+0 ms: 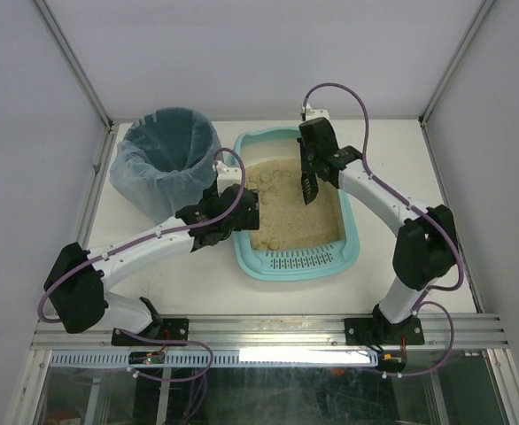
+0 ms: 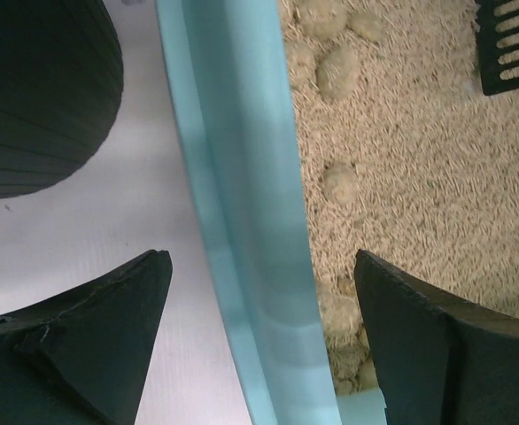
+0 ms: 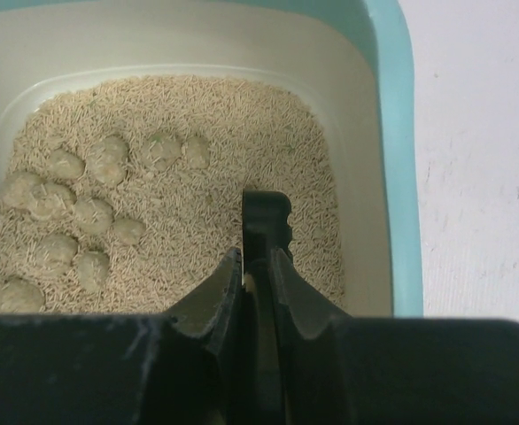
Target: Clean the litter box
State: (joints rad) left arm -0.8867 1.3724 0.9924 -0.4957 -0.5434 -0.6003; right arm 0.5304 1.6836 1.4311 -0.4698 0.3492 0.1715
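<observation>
Left wrist reveals left fingers [image 2: 91, 336] spread astride litter box [image 2: 242, 177] rim; right fingers [image 3: 215, 301] clamp scoop [image 3: 267, 221].

Bright, even white light, only faint shadows on the white tabletop [image 1: 197, 283]. A white light strip [image 1: 304, 354] glares along the near edge. Close up, black gripper fingers [image 3: 197, 310] look soft — the beige sandy litter [image 3: 197, 124] beyond is crisp.

Right gripper [image 3: 255, 262] jaws clamp a black tool [image 3: 267, 212] (litter clumps [image 3: 91, 212] left).
</observation>
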